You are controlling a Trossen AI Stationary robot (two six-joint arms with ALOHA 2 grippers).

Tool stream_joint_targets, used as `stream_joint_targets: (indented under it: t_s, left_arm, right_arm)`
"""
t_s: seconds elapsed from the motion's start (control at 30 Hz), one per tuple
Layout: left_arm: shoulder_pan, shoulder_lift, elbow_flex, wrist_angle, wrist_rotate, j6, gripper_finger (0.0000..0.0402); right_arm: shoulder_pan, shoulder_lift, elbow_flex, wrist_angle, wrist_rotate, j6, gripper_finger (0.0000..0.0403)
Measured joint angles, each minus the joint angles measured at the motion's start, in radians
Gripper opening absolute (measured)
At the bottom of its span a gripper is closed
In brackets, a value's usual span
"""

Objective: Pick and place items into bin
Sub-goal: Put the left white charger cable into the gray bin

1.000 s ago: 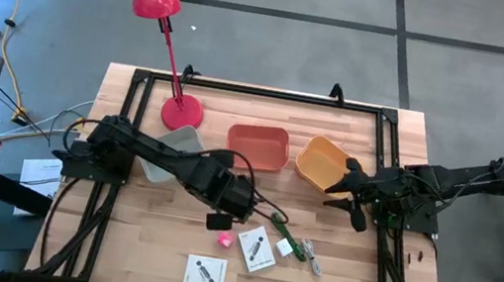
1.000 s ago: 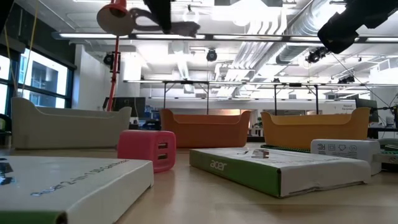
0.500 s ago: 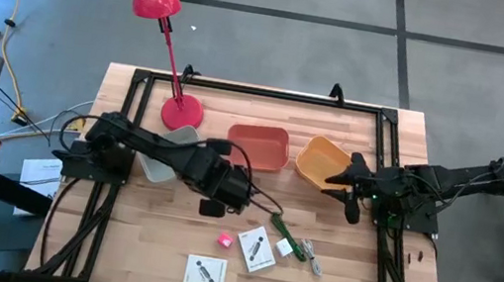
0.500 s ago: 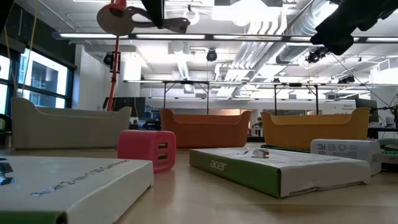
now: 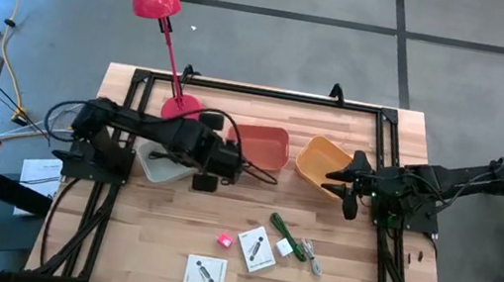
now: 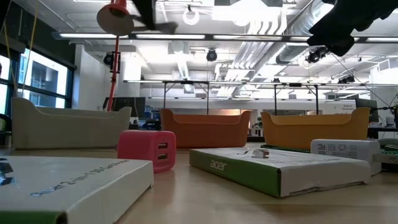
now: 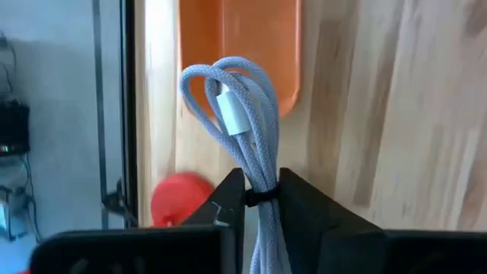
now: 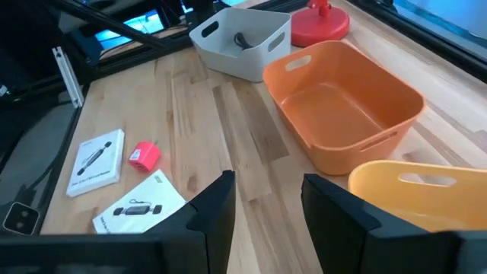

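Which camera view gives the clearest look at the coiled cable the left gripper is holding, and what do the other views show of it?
The left wrist view: the coiled light-blue cable fills the picture, pinched between the left gripper fingers. In the high view, that gripper sits between the white and red bins, the cable too small to tell. The low view shows it only as a grey blur near the top; the right wrist view doesn't show it.

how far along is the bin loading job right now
Done: one dark item already lies in the grey bin. In hand: the left pincer is shut on a coiled pale blue cable, carried near the grey and red bins. Left: two white boxes, a pink block, a bundled green cable and small pieces beside it remain on the table. The right pincer waits open by the yellow bin.
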Motion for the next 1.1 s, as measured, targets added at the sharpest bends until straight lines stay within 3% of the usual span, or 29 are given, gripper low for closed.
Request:
stream_joint_targets:
  t_s: [0.13, 0.33, 0.47, 0.73, 1.1]
  left_arm:
    - [0.023, -0.064, -0.12, 0.001, 0.003, -0.011, 0.0026]
    - [0.065, -0.192, -0.362, 0.0, 0.013, -0.079, 0.006]
    - [0.078, -0.278, -0.527, 0.004, 0.029, -0.126, 0.0059]
    - [0.081, -0.464, -0.814, 0.204, 0.028, -0.213, 0.0032]
    - [0.081, -0.513, -1.005, 0.397, 0.066, -0.136, 0.0048]
  right_arm:
    - [0.0, 0.0, 0.0, 0.0, 0.0, 0.008, 0.0142]
    - [0.0, 0.0, 0.0, 0.0, 0.013, 0.023, 0.0142]
    - [0.0, 0.0, 0.0, 0.0, 0.028, 0.025, 0.0142]
    - [0.0, 0.001, 0.0, 0.007, 0.089, 0.045, 0.0142]
    - [0.0, 0.015, 0.0, 0.026, 0.156, 0.045, 0.0142]
